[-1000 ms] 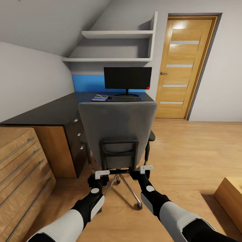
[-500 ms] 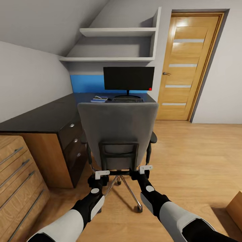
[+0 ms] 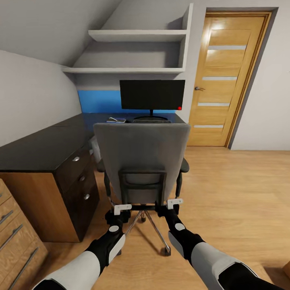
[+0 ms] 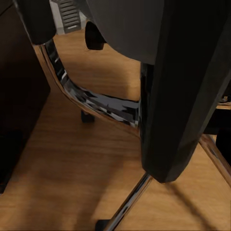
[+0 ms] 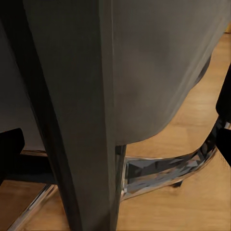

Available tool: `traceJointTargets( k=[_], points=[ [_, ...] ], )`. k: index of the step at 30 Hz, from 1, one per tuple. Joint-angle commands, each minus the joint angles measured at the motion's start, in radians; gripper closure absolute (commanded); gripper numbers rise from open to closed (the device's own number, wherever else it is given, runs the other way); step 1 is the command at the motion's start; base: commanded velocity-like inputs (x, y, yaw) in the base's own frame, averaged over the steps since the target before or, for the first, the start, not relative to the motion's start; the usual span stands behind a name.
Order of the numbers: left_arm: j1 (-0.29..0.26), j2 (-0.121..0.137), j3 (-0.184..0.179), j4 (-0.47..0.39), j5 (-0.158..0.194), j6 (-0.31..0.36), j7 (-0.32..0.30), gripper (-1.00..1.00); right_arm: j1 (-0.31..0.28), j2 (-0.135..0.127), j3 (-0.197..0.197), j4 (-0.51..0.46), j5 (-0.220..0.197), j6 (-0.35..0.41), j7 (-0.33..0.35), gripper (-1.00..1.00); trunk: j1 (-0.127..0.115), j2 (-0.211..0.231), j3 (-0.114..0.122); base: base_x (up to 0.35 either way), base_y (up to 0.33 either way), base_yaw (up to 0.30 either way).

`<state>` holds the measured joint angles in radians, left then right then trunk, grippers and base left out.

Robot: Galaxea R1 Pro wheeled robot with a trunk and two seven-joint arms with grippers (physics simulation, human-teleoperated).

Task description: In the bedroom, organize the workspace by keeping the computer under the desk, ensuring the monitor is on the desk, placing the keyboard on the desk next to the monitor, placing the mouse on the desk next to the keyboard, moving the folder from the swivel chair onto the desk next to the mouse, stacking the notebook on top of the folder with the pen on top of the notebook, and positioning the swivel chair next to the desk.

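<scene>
The swivel chair [image 3: 141,153] stands right in front of me, its grey back toward me and its silver star base [image 4: 91,103] on the wood floor. My left gripper [image 3: 122,209] and right gripper [image 3: 175,202] are shut on the lower edge of the chair's black back frame [image 4: 178,96], one at each side. Beyond the chair, the monitor [image 3: 152,94] stands on the black desk [image 3: 44,145] with the keyboard [image 3: 151,120] at its foot. A small flat stack with a blue edge [image 3: 116,120] lies left of the keyboard; its parts are too small to tell apart. A grey tower, likely the computer [image 3: 95,147], shows under the desk.
The desk's black drawer unit [image 3: 78,177] is close on the chair's left. A light wooden cabinet [image 3: 14,241] fills the near left corner. White shelves [image 3: 133,36] hang over the desk, and a wooden door [image 3: 225,80] is at the back right. Open floor lies to the right.
The whole view has moved forward and rightward: desk, drawers and cabinet slide left and grow nearer. The chair and both grippers keep the same place in the picture.
</scene>
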<state>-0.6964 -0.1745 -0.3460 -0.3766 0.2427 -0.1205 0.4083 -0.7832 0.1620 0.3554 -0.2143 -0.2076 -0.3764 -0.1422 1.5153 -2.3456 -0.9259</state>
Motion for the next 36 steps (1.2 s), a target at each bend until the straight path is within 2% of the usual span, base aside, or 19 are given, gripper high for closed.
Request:
traceJointTargets(
  k=[1,36],
  points=[
    [-0.002,0.000,0.000,0.001,0.003,-0.008,0.011,-1.00,-0.001,-0.001,-0.013,0.001,-0.018,-0.007,-0.011,-1.00,0.000,0.000,-0.001,0.327,0.000,-0.017],
    [-0.002,0.000,0.005,0.001,0.007,-0.005,0.006,-1.00,-0.001,-0.002,-0.013,0.000,-0.016,-0.007,-0.011,-1.00,0.000,0.000,-0.001,0.327,0.000,-0.001]
  ],
)
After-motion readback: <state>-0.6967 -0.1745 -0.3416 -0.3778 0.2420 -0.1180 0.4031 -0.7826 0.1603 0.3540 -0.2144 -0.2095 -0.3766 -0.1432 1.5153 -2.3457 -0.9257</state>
